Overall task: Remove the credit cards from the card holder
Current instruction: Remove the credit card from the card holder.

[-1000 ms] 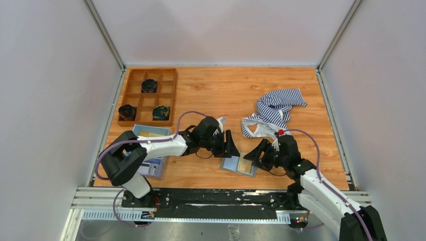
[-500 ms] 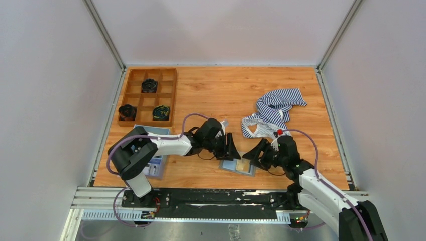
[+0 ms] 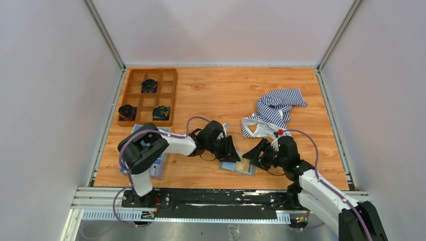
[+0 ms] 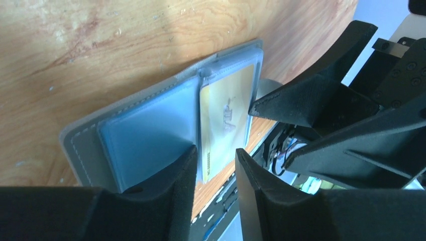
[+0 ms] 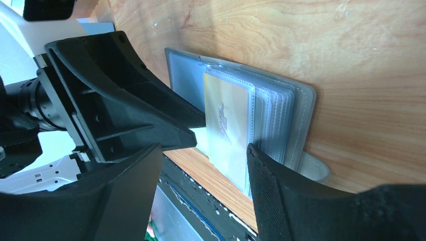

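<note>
The card holder (image 3: 235,165) lies open on the wooden table, with its pale blue-grey lining up (image 4: 145,135). A tan-yellow credit card (image 4: 226,115) sits in a clear sleeve on its right half and also shows in the right wrist view (image 5: 228,125). My left gripper (image 3: 234,152) hovers at the holder's left side, its jaws a narrow gap apart over the card's near end (image 4: 216,168), holding nothing. My right gripper (image 3: 249,155) faces it from the right, wide open (image 5: 203,168) and empty over the stacked sleeves. Any other cards are hidden.
A wooden compartment tray (image 3: 148,95) with three black round parts stands at the back left. A striped cloth (image 3: 274,110) lies behind my right arm. A blue tray (image 3: 158,168) lies partly under my left arm. The table's front rail (image 3: 211,198) is close to the holder.
My left arm has brought its gripper down onto the holder's left half. My right gripper has hardly moved. The holder has stayed put.
</note>
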Robot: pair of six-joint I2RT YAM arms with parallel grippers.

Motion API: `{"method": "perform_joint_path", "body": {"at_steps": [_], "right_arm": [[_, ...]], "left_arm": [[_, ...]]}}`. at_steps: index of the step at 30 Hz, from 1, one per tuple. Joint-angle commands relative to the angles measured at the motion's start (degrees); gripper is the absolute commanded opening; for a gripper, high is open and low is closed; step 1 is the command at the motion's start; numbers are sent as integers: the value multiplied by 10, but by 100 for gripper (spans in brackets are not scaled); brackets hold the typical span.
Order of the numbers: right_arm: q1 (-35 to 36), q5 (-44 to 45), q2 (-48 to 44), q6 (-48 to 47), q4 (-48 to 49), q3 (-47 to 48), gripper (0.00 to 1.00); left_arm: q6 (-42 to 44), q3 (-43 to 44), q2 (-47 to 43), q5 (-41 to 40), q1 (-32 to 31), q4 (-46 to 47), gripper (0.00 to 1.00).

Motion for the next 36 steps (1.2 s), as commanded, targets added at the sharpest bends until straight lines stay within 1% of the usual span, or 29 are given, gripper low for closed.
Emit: {"method": "perform_joint_path", "body": {"at_steps": [1, 5, 8, 12, 13, 16, 19, 22, 25, 27, 28, 32, 36], "right_arm": [[7, 15, -1, -6, -35, -21, 67], [7, 15, -1, -6, -35, -21, 67], [7, 15, -1, -6, -35, -23, 67], [7, 16, -1, -5, -36, -24, 67], [7, 17, -2, -6, -36, -24, 67], [7, 18, -1, -6, -37, -26, 67], [7, 17, 1, -7, -37, -26, 67], [7, 16, 2, -7, -36, -26, 67], [7, 16, 3, -8, -36, -27, 67], [7, 16, 3, -8, -36, -28, 67], [7, 16, 3, -8, -36, -28, 67], [7, 18, 3, -8, -39, -30, 66], [7, 19, 4, -9, -42, -33, 66]], "left_arm": [[-25, -15, 26, 21, -4, 69, 37], [-31, -20, 27, 20, -4, 80, 30], [-33, -23, 23, 18, -4, 85, 20], [-38, -24, 23, 19, -4, 95, 2], [-39, -23, 25, 21, -4, 99, 0], [-46, -20, 30, 29, -4, 113, 1], [-49, -17, 35, 33, -4, 119, 8], [-50, -16, 37, 33, -4, 121, 11], [-58, -20, 40, 34, -4, 130, 8], [-61, -22, 43, 33, -4, 135, 1], [-63, -23, 42, 30, -4, 135, 0], [-60, -43, 26, 19, 5, 135, 0], [-54, -85, -1, 13, 29, 135, 0]]}}
